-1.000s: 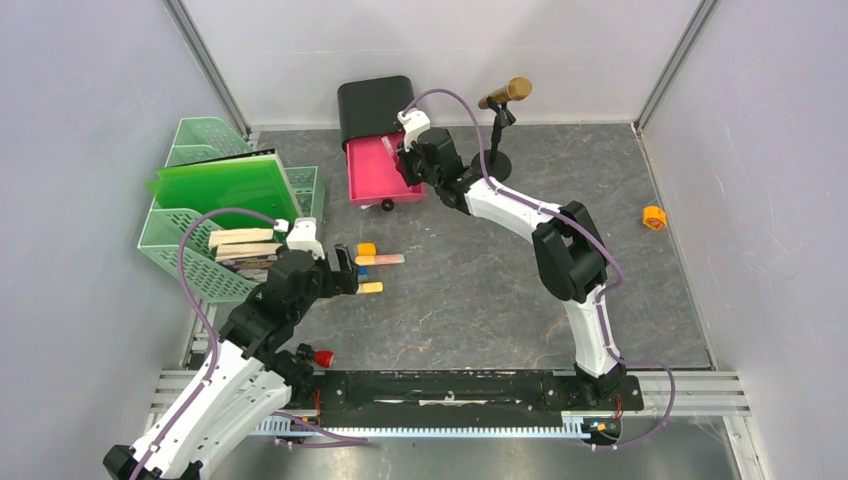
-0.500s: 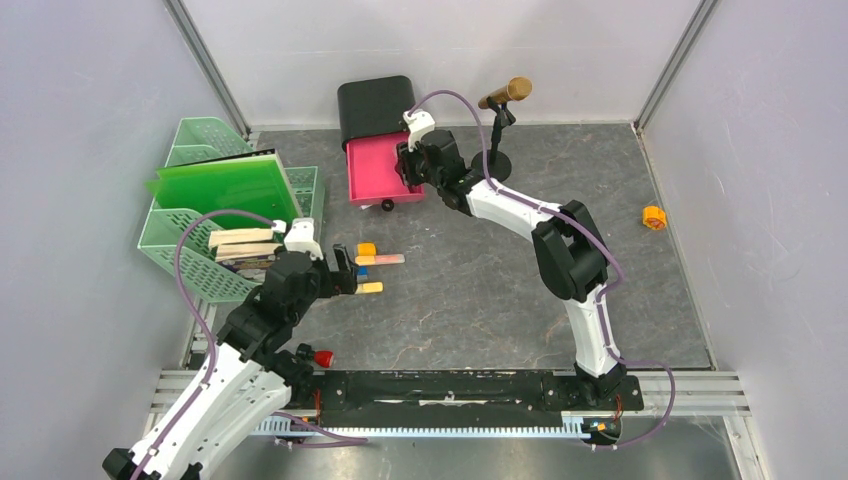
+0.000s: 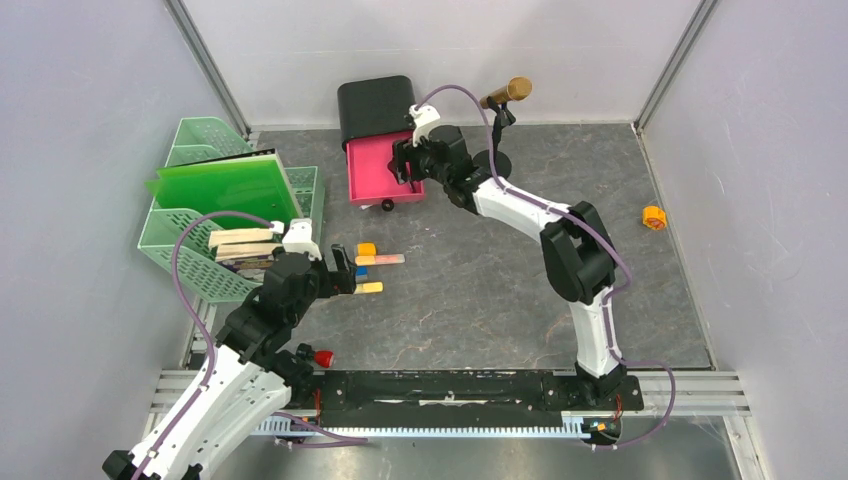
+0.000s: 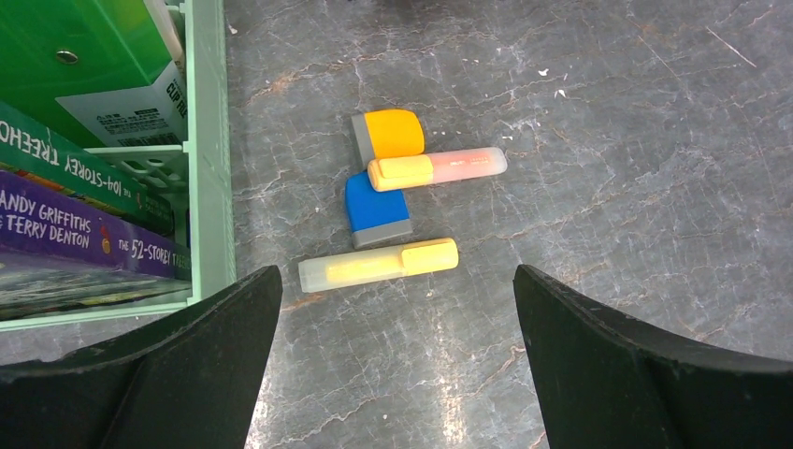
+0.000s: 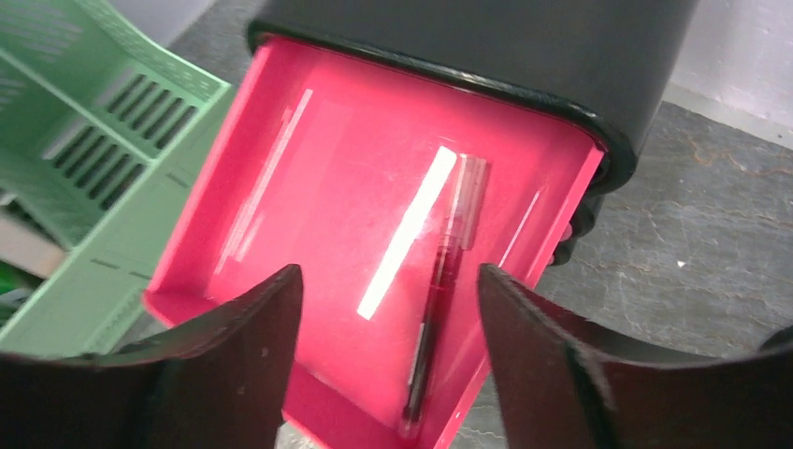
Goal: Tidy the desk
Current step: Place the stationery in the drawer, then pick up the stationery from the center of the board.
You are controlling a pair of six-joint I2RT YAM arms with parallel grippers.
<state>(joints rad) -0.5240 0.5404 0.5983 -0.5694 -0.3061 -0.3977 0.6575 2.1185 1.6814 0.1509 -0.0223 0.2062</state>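
Dark-grey marbled desk (image 3: 470,290) carried, at its L side, a mint-green tiered tray (image 3: 175,235); at far edge a black drawer box (image 3: 372,100) w/ pink drawer (image 3: 365,180) pulled out over the desk. Just beside the tray lay a small cluster: orange block (image 4: 391,134) & blue block (image 4: 376,208), both touching a pink highlighter (image 4: 439,168) btwn them, w/ a yellow highlighter (image 4: 379,265) just beside the blue one. Mic stand base (image 3: 497,163) stood near the box; orange roll (image 3: 654,217) sat well apart, near R edge

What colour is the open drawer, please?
The drawer is pink, clearest in the right wrist view.
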